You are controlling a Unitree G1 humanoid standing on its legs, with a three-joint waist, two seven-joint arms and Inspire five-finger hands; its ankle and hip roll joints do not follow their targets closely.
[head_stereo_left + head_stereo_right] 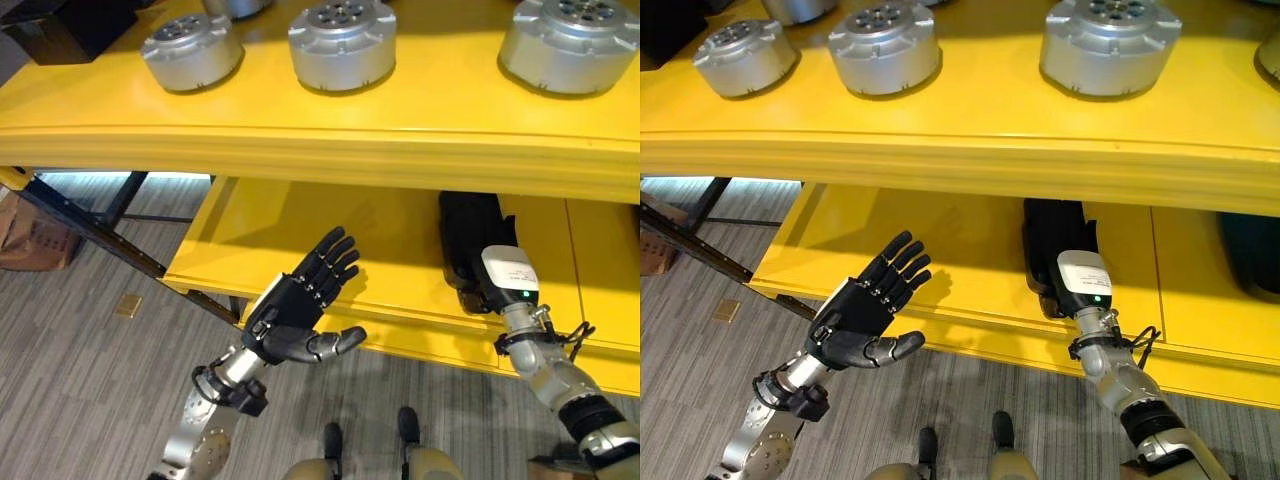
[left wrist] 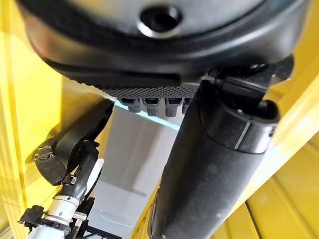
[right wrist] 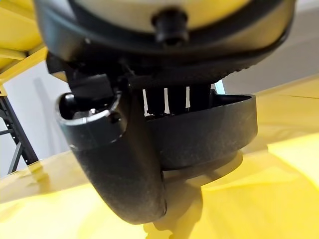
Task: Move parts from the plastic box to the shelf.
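Right hand (image 1: 1055, 255) grips part (image 3: 199, 132) on lower shelf (image 1: 940, 240).

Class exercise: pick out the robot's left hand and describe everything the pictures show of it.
The left hand is dark, matte and looks like plastic, on a silver-grey arm with a black wrist clamp. Its fingers are straight and spread, pointing up toward the yellow lower shelf; the thumb sticks out sideways. The palm faces inward, open and holding nothing. It hangs in the air before the shelf's front edge, touching nothing, above the grey floor.
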